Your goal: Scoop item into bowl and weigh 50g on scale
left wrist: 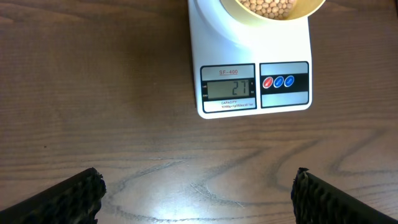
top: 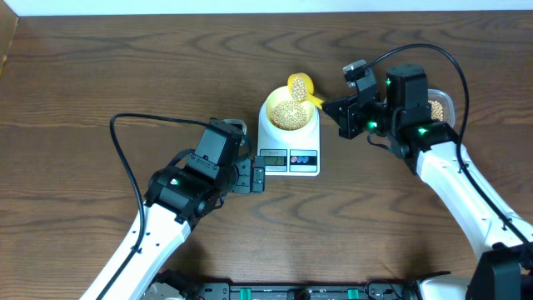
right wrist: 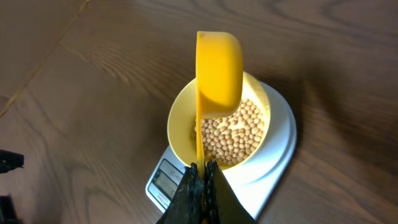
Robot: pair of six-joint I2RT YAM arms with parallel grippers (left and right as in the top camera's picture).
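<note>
We're watching the right gripper (right wrist: 202, 177) pinching the handle of the yellow scoop (right wrist: 219, 74), jaws closed tight on it, the scoop tipping on edge over the bowl (right wrist: 177, 121). The beans (right wrist: 233, 137) are sitting in the bowl, which is resting on the scale (right wrist: 280, 149). The left gripper (left wrist: 199, 196) is hanging near the scale's front, jaws spread wide, gripping nothing.

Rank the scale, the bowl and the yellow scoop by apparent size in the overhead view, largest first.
1. scale
2. bowl, clearly narrower than the scale's body
3. scoop, smallest even though it sits higher, nearer the camera
</note>
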